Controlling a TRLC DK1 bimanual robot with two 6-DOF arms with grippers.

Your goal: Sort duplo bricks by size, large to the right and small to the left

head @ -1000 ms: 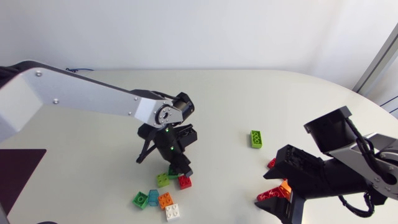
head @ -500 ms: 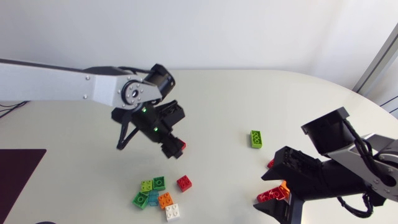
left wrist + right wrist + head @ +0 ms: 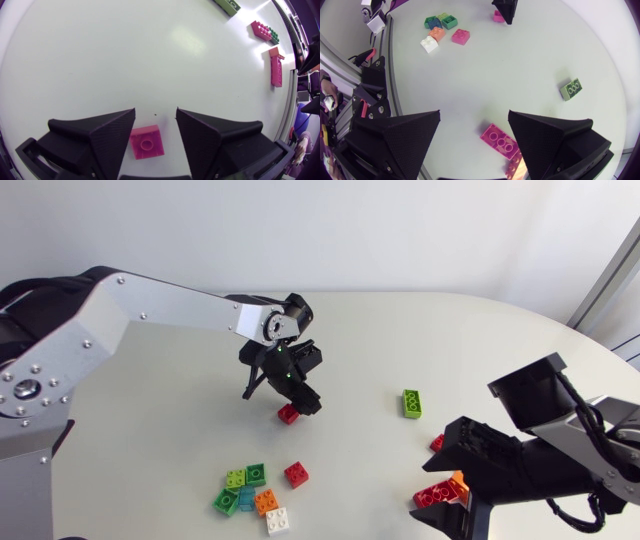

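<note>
My left gripper (image 3: 300,398) hangs low over the middle of the table with its jaws open. A small red brick (image 3: 289,414) lies on the table under it. In the left wrist view this brick (image 3: 147,142) sits between the fingers of my left gripper (image 3: 155,111), close to one finger and clear of the other. Several small bricks (image 3: 250,490) lie clustered near the front. A large green brick (image 3: 411,403) lies right of centre. My right gripper (image 3: 435,485) stands open at the front right over large red bricks (image 3: 436,495), one of which (image 3: 501,141) shows between the fingers of my right gripper (image 3: 474,120).
A small red brick (image 3: 296,474) sits just right of the cluster. An orange brick (image 3: 459,478) and another red one (image 3: 437,443) lie by my right gripper. Bare table (image 3: 180,430) stretches to the left of my left gripper.
My left gripper rose from the cluster, swung toward the back and centre, and opened. The small red brick under it already lay on the table. My right arm has stayed still.
</note>
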